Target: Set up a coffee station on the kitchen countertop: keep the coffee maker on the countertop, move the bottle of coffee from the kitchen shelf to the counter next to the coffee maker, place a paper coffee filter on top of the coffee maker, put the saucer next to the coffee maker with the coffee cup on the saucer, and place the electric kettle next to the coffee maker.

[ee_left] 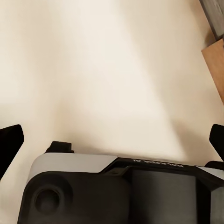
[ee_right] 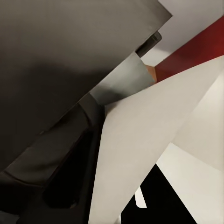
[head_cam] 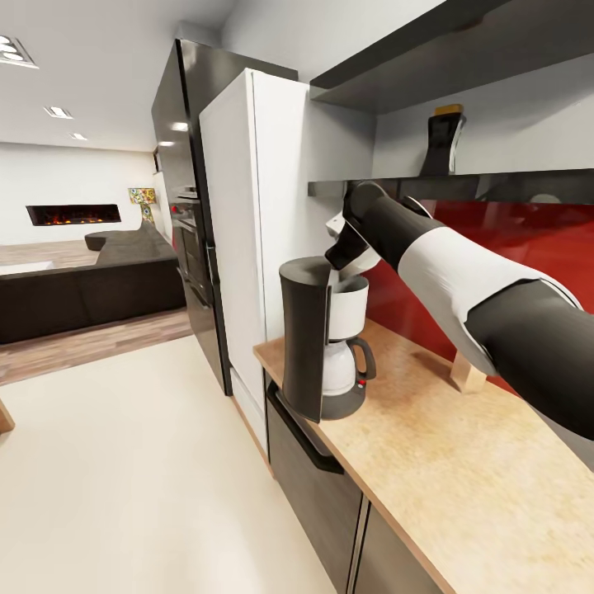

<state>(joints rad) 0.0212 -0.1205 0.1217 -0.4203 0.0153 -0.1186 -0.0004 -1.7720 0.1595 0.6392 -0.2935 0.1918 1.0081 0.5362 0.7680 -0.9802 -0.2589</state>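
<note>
Now the paper coffee filter [ee_right: 140, 154] is hanging just above the white basket of the coffee maker [head_cam: 323, 338], because the right gripper [head_cam: 345, 247] is pinching it there for the drop. The machine is standing at the countertop [head_cam: 429, 445] end, the open floor at its nine o'clock. At one o'clock the bottle of coffee [head_cam: 443, 142] is waiting on the kitchen shelf [head_cam: 462, 186]. The left gripper [ee_left: 112, 140] is hanging spread open over the floor.
</note>
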